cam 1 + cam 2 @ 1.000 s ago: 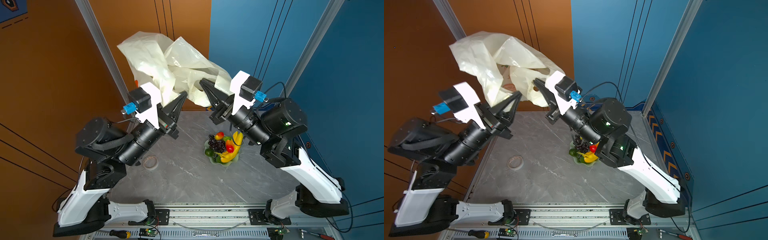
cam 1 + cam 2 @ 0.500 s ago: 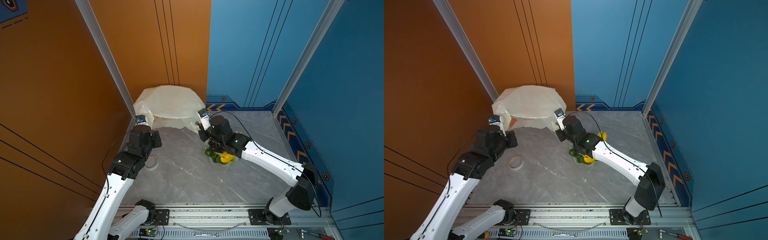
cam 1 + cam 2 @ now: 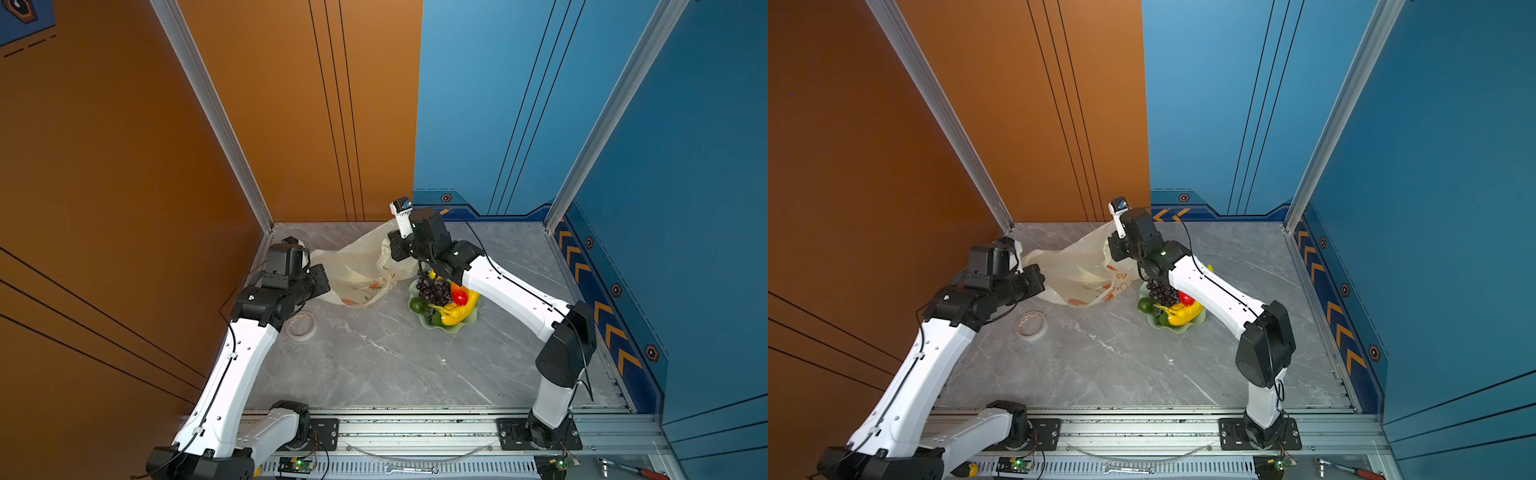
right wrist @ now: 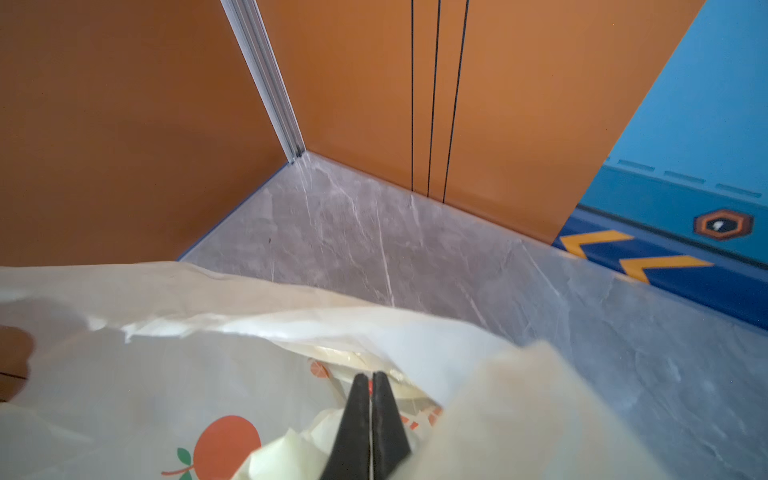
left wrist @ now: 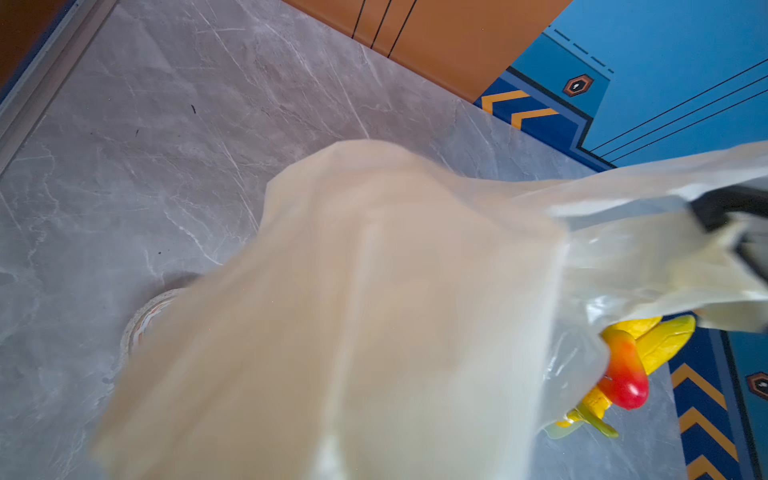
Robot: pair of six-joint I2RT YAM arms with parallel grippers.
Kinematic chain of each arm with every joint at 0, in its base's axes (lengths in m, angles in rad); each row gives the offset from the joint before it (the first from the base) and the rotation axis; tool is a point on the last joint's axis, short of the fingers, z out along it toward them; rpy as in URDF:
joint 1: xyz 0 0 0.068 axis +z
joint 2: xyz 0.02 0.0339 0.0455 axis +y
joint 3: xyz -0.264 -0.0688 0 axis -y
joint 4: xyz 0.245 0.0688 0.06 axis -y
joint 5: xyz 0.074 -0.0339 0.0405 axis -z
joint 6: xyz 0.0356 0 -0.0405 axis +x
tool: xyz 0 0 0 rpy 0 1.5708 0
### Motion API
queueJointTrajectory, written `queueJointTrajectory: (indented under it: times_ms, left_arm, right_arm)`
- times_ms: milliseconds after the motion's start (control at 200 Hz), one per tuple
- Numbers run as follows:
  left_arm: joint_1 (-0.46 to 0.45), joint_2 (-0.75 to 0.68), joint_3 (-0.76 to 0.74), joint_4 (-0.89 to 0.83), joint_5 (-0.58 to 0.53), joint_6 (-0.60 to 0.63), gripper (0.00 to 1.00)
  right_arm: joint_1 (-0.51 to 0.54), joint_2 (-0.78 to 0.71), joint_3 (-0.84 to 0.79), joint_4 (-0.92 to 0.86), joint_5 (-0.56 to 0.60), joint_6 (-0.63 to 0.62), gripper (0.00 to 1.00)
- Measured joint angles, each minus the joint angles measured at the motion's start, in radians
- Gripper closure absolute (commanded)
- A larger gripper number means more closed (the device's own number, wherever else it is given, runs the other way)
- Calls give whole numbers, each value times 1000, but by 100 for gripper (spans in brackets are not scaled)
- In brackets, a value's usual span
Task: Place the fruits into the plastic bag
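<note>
Grey, white-veined desk (image 3: 374, 365), seen whole in both top views. Toward the back left corner, cream plastic bag (image 3: 353, 274) sagging onto it, orange print up. Just right of the bag, pale green wavy-edged dish (image 3: 459, 329); touching or not, hard to tell. In front of the bag, near the left edge, tape roll (image 3: 301, 326) lying flat.

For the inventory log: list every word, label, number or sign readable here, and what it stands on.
No text reads clearly.
On the plastic bag: orange fruit print, no legible lettering.
On the white camera mount, right arm: tiny dark print, too small to read.
On the blue wall trim: orange chevrons and hexagon badges, no letters.
</note>
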Motion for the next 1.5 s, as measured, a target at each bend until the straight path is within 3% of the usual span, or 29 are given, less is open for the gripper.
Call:
queueJointTrajectory:
  times_ms: [175, 365, 471, 781, 1071, 1227, 1502]
  left_arm:
    - [6, -71, 100, -47, 5, -6, 100]
    - [6, -75, 349, -138, -6, -6, 100]
    - [6, -75, 405, -169, -4, -14, 100]
    - [6, -52, 403, -253, 5, -91, 100]
    - [4, 11, 390, -267, 23, -138, 100]
    - [-23, 32, 341, -260, 25, -148, 100]
    - [-82, 36, 171, -198, 25, -170, 100]
  right_arm:
    - [7, 5, 18, -42, -56, 5, 100]
    - [45, 4, 185, -88, -91, 5, 100]
    - [39, -8, 253, -130, -95, 5, 100]
    - [-27, -43, 267, -271, -106, 4, 100]
    - [-134, 133, 254, -300, -112, -8, 100]
    - [-140, 217, 233, -293, -137, -2, 100]
    - [-107, 222, 206, -239, -187, 2, 100]
